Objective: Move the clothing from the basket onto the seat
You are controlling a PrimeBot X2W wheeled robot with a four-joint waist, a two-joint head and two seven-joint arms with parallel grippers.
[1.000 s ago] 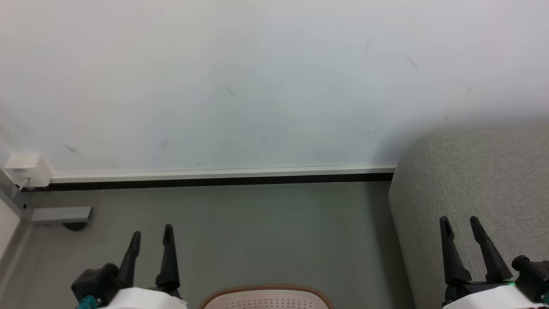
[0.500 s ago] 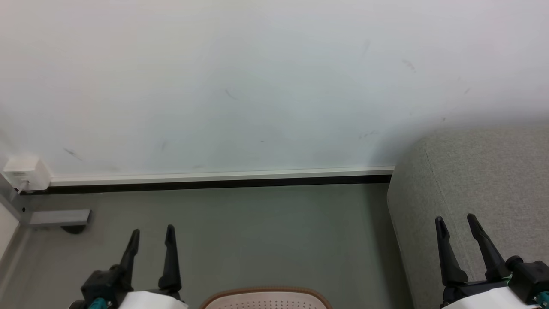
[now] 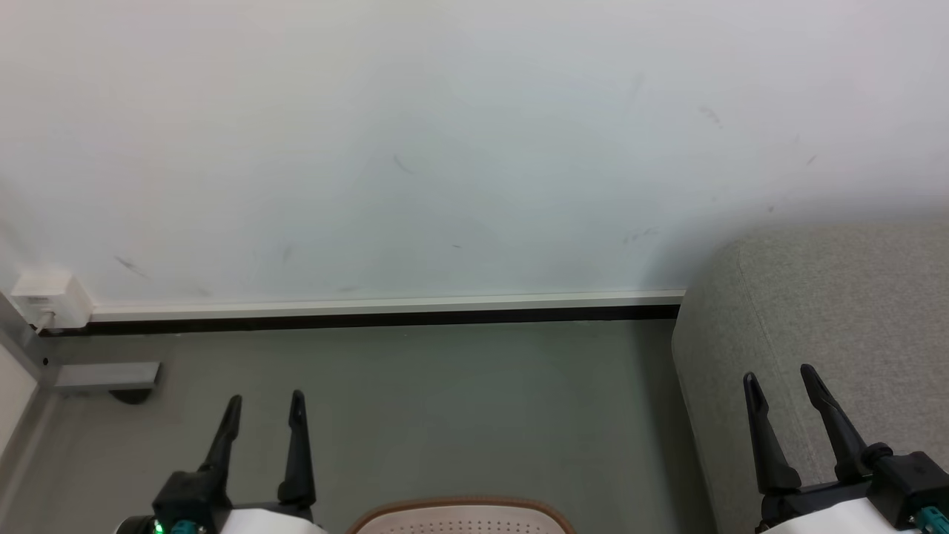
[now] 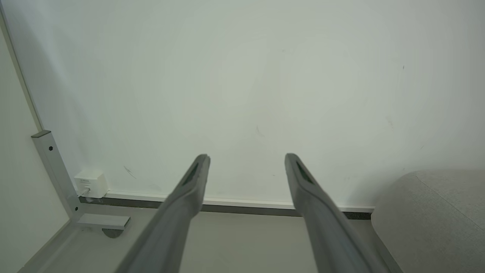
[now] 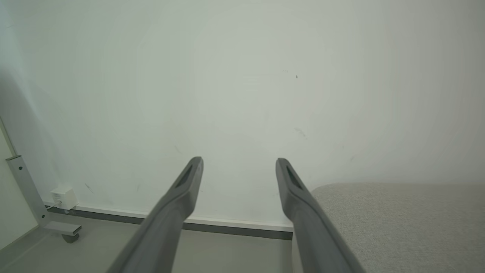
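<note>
left gripper (image 3: 267,398) was found at the lower left of the head view, above the grey floor (image 3: 474,400), fingers pointing toward the white wall (image 3: 460,148). its two dark fingers stood wide apart with bare space between them and had hold of nothing; the left wrist view confirmed the gap, with wall and skirting board (image 3: 385,310) showing through it. right gripper (image 3: 778,374) was found at the lower right, in front of the rounded end of the seat (image 3: 838,297). it was likewise spread wide and empty. whether its fingers touched the upholstery could not be told from the head view; in the right wrist view the grey fabric lay beyond and to the right of the fingers. the basket (image 3: 460,504) sat at the bottom edge of the head view, between the two grippers and apart from the seat. its brown rim and a strip of perforated cream wall were visible. its inside was cut off by the frame edge, so what it held could not be told. the visible part of the seat carried nothing. at the far left, a small white box (image 3: 48,295) was fixed at the foot of the wall, just beside a grey metal frame leg (image 3: 104,374).
</note>
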